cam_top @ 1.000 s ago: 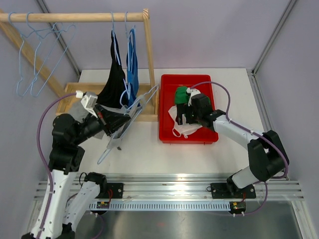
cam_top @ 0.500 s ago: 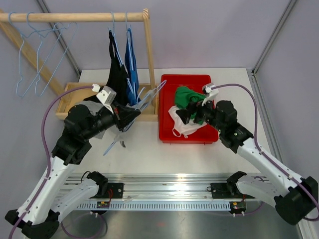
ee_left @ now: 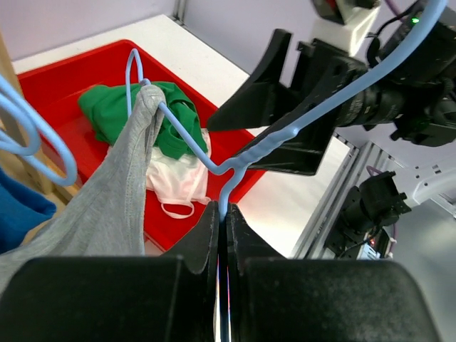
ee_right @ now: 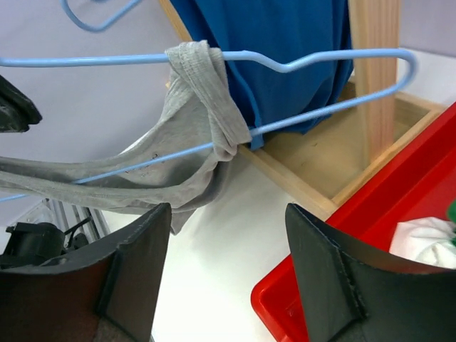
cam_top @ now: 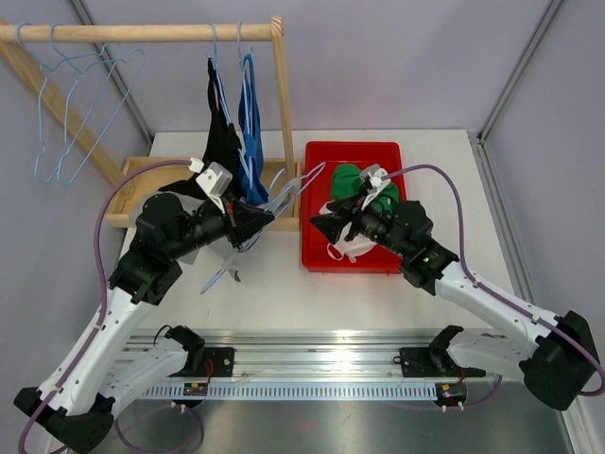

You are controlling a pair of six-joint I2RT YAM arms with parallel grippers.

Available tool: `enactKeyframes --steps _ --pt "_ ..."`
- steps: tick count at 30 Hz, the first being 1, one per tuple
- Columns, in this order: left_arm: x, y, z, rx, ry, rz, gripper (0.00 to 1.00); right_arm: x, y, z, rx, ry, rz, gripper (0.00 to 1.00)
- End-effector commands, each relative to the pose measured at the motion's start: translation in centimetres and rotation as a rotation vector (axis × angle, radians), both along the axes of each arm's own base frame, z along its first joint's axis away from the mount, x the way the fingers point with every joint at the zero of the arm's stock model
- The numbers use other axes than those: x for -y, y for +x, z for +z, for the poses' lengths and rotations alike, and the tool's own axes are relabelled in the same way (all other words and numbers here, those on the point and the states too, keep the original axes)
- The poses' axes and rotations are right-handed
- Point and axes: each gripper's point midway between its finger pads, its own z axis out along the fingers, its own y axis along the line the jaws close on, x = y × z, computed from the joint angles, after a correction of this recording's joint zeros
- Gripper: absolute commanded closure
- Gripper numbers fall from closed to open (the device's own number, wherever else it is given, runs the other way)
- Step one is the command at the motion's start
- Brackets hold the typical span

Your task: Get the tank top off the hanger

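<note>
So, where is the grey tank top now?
The grey tank top hangs by its strap on the light blue wire hanger, left of centre in the right wrist view, beside the blue garment.

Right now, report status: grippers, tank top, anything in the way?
Left gripper shut on blue wire hanger. Right gripper open, short of grey tank top. Strap looped on hanger arm. Blue top, wooden post behind.

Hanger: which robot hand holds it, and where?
The left gripper pinches the hanger at its neck, where its two sides meet. The right gripper holds nothing.
</note>
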Motion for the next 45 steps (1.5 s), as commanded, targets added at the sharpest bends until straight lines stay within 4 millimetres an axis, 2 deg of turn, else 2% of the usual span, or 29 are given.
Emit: enactKeyframes --steps 1,8,13,20,23,25,27,28,31,34,38,45 --pt "1.4 -0.6 1.2 0.027 -0.043 -0.091 1.00 -1.8 0.3 3.2 0.097 0.069 0.026 0.29" --pt "2.0 -0.4 0.1 -0.026 -0.029 -0.121 1.00 -2.8 0.8 4.2 0.125 0.068 0.033 0.33" --pt "2.2 -0.6 0.0 -0.037 -0.035 -0.140 1.00 -3.5 1.6 3.8 0.120 0.045 0.033 0.34" --pt "2.7 -1.5 0.1 -0.047 -0.054 -0.197 1.00 -4.2 2.4 2.8 0.105 0.024 0.034 0.41" --pt "2.7 -1.7 0.2 -0.048 -0.059 -0.202 1.00 -4.2 2.6 2.5 0.105 0.017 0.027 0.51" --pt "2.7 -1.9 0.3 -0.045 -0.061 -0.208 1.00 -4.3 2.9 2.2 0.101 0.009 0.021 0.62" --pt "2.7 -2.0 0.2 -0.045 -0.061 -0.214 1.00 -4.3 2.9 2.1 0.101 0.005 0.020 0.77" --pt "2.7 -2.1 0.2 -0.047 -0.061 -0.216 1.00 -4.3 3.1 1.9 0.097 0.002 0.015 0.91" --pt "2.7 -2.3 -0.1 -0.050 -0.059 -0.222 1.00 -4.4 3.3 1.6 0.097 -0.002 0.008 1.00" --pt "2.3 -2.0 -0.6 -0.045 -0.034 -0.191 1.00 -4.2 3.2 1.3 0.092 -0.006 0.002 1.00" --pt "0.6 -1.1 -0.8 -0.002 0.013 -0.069 1.00 -3.3 3.0 0.5 0.064 -0.026 -0.029 1.00" --pt "-1.1 -1.2 -2.9 -0.022 0.090 0.003 1.00 -1.0 2.5 -0.1 0.039 -0.071 -0.098 1.00"
